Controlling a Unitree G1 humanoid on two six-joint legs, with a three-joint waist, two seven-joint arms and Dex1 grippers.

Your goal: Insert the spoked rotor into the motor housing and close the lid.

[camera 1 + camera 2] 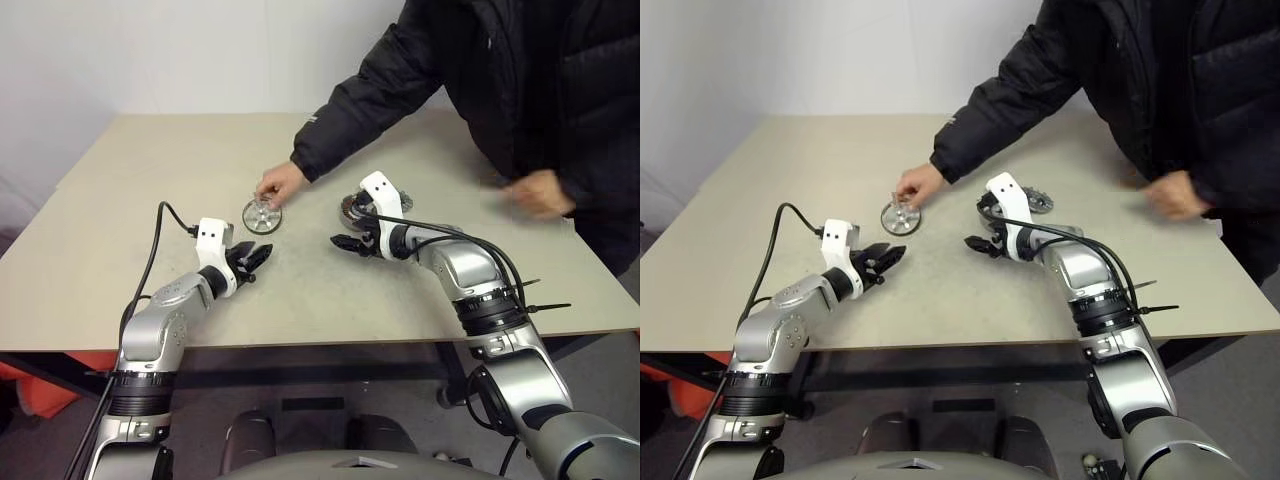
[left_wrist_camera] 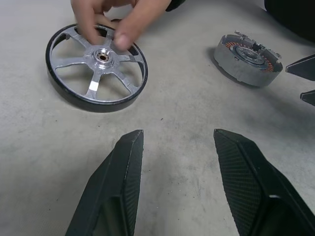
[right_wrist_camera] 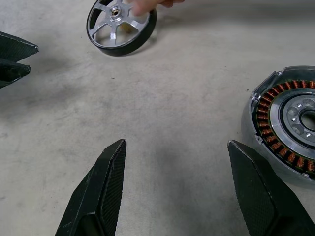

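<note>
The spoked rotor (image 2: 96, 69) is held tilted on the beige counter (image 1: 150, 170), a little past the left hand (image 1: 257, 258) and slightly toward the middle of the counter; a clear strip of bare surface separates the two. That left hand hovers low over the counter with its two black fingers (image 2: 115, 187) spread apart and nothing between them. A person's hand (image 1: 280, 184), reaching in from the far side in a dark padded sleeve (image 1: 370, 90), has its fingertips on the rotor's hub and spokes. The motor housing (image 3: 288, 130) sits on the counter to the right of the rotor, well apart from it, its ring of copper windings facing up around a dark centre. The right hand (image 1: 346, 243) is just in front of the housing, on the near side, and points leftward across the counter; its fingers (image 3: 98, 191) are wide apart and hold nothing, and the housing lies just beside the outer one without touching it. The person's other hand (image 1: 540, 192) is over the right far part of the counter.
</note>
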